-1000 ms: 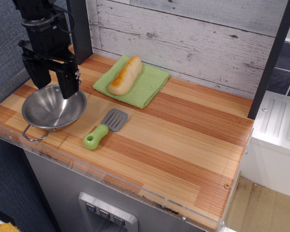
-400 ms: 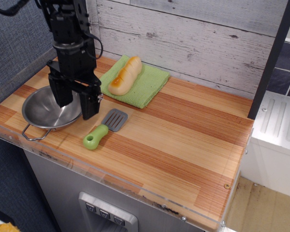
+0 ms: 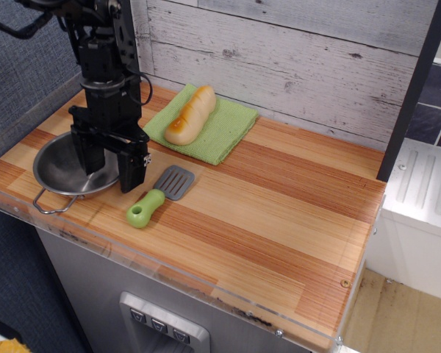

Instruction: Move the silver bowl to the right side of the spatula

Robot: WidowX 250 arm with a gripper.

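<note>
Your pincer (image 3: 110, 164) stands upright over the near right rim of the silver bowl (image 3: 65, 170), with its jaws apart. One finger is inside the bowl and the other is outside it, so the rim lies between them. This looks like the right way to take such a wide, thin bowl, because only the edge is narrow enough to hold. Whether the fingers already touch the metal, you cannot tell from this view.

The bowl sits at the left end of the counter (image 3: 279, 220), near the front edge, with one wire handle pointing to the front. The spatula (image 3: 160, 195) lies just beside it on the right, its green handle toward the front. Behind it, a bread roll (image 3: 189, 114) rests on a green cloth (image 3: 224, 129). The place for the bowl is the bare wood right of the spatula, so you must carry it over the spatula.
</note>
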